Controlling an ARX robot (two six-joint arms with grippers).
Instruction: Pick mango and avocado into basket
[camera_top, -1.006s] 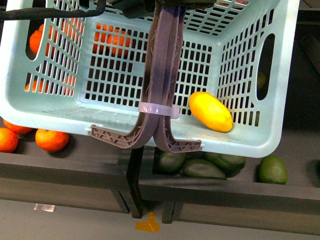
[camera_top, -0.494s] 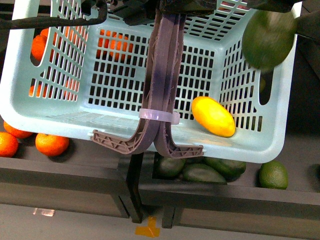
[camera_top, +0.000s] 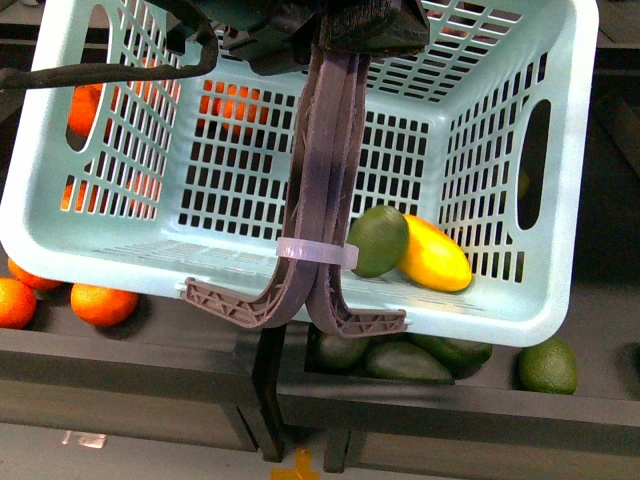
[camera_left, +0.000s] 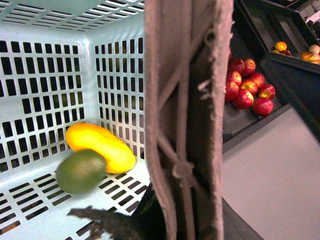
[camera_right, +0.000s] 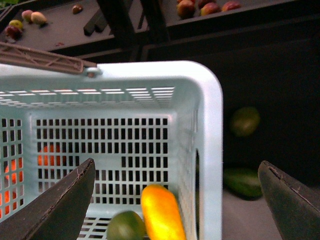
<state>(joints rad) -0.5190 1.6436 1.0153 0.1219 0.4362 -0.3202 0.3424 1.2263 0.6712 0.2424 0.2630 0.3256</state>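
**Mango (camera_top: 435, 258) and avocado (camera_top: 378, 240) side by side in the basket (camera_top: 130, 245)**

The mango lies on the slotted floor of the light turquoise basket, in its near right corner, close to the right wall. The dark green avocado sits just to its left, pressed against the mango's far end. In the left wrist view the avocado is blurred while the mango beside it is sharp. Nothing else shows inside the basket.

The left hand (camera_top: 345, 32) is a dark shape at the far top of the front view, closed around the brown-grey handles (camera_top: 325, 170). They run down together across the middle of the basket, bound by a white tie (camera_top: 318, 250) close to the near rim. The basket hangs from this grip above dark trays (camera_top: 450, 395).

The right hand (camera_right: 176, 162) is spread wide and holds nothing. Its two dark fingers (camera_right: 65, 200) stand well apart on either side of the basket's right wall, above the fruit.

Below the basket's left side lie oranges (camera_top: 100, 303), and more show through the lattice of the far wall. Under the near right edge lie several more green avocados (camera_top: 405, 360), with one apart further right. Red apples (camera_left: 245, 90) fill a tray off to one side in the left wrist view.
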